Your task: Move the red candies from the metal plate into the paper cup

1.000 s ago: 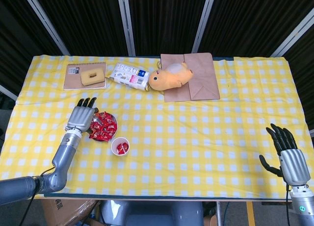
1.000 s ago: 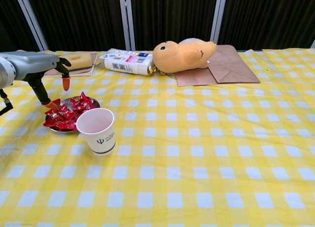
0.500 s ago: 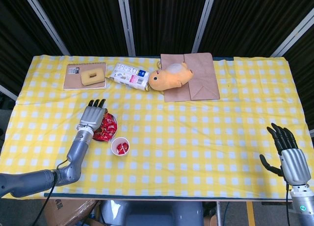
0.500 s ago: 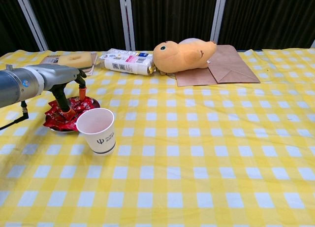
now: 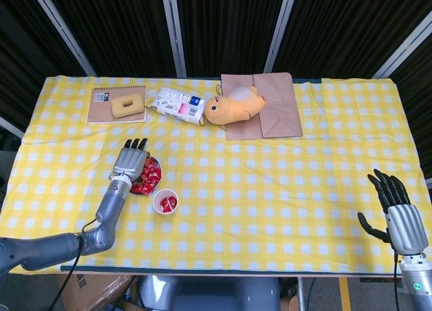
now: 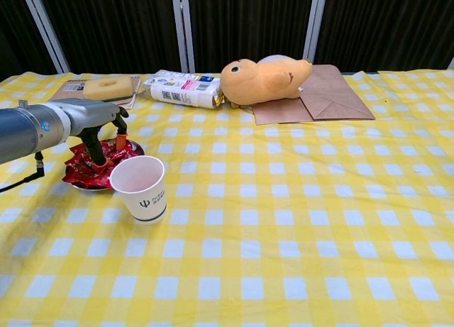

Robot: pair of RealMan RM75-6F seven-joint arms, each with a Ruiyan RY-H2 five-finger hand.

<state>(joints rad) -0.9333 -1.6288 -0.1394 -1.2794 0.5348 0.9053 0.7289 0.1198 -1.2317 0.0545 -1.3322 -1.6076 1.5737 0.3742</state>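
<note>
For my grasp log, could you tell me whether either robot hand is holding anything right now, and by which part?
Left robot hand reaches down into the red candies on the metal plate; whether it grips one cannot be told. Right robot hand holds nothing.

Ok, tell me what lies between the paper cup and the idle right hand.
Only bare checked tablecloth between paper cup and right hand, per the head view.

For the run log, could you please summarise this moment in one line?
left hand: over metal plate, fingers down in red candies | paper cup: holds candy | right hand: idle, open
</note>
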